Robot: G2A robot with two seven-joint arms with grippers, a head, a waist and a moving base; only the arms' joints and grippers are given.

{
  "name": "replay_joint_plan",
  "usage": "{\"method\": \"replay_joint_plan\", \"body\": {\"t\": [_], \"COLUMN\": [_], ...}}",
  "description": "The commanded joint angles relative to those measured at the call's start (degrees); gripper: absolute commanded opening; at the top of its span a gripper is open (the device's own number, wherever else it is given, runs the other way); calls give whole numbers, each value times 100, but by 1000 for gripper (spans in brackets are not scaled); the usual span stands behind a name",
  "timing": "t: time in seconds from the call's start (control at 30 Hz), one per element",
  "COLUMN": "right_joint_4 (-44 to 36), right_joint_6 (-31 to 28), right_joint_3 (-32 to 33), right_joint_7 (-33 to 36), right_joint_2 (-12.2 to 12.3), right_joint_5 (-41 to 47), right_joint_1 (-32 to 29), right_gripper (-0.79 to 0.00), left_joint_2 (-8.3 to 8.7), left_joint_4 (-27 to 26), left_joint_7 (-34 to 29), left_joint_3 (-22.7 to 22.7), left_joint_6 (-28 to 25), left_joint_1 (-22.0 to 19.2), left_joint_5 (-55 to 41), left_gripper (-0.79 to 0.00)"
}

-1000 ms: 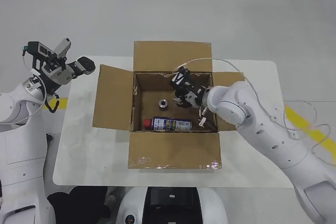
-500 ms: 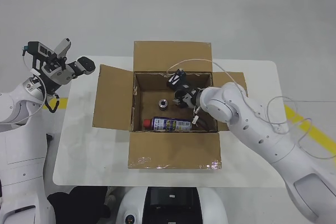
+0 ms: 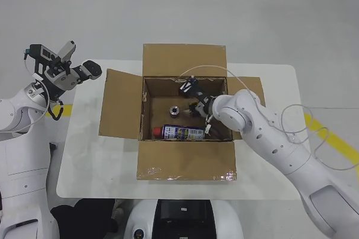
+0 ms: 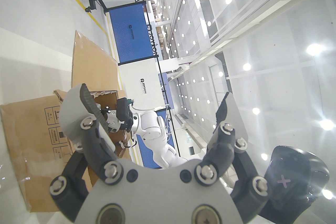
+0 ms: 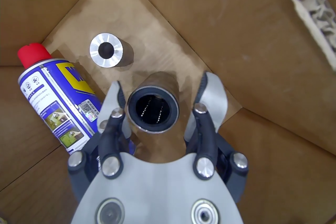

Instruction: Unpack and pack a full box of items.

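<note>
Inside box (image 5: 236, 12), pincer (image 5: 161, 78) seemingly astride sleeve (image 5: 153, 110)

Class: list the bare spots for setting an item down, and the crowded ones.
Free: table left of the box's left flap and before its near flap; box floor beyond the small cylinder. Crowded: between spray can, bearing sleeve and right gripper.
</note>
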Motion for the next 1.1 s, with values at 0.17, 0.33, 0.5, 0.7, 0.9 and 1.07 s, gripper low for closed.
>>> {"method": "replay_joint_plan", "body": {"t": [0.17,0.33,0.5,0.7,0.9,1.07], "right_joint_4": [-360,-1119,-2076,-2824,-3244,-3415], "right_joint_6": [-33,-145,-245,-330,-429,-541], "right_joint_3": [271,727,1195,1779,2319,2816], "right_joint_7": [52,257,550,827,1068,1296], "right_joint_2": [43,184,340,472,582,682], "right_joint_5": [5,112,145,697,1404,1832], "right_joint_1": [-177,-480,-882,-1325,-1726,-1988], "right_gripper": [-92,-83,-117,-105,-65,-80], "left_joint_2": [0,0,0,0,0,0], "left_joint_4": [0,0,0,0,0,0], "left_joint_7": [0,0,0,0,0,0], "left_joint_3": [0,0,0,0,0,0], "left_joint_6": [0,0,0,0,0,0], "left_joint_1": [0,0,0,0,0,0], "left_joint_5": [0,0,0,0,0,0], "left_gripper": [0,0,0,0,0,0]}}
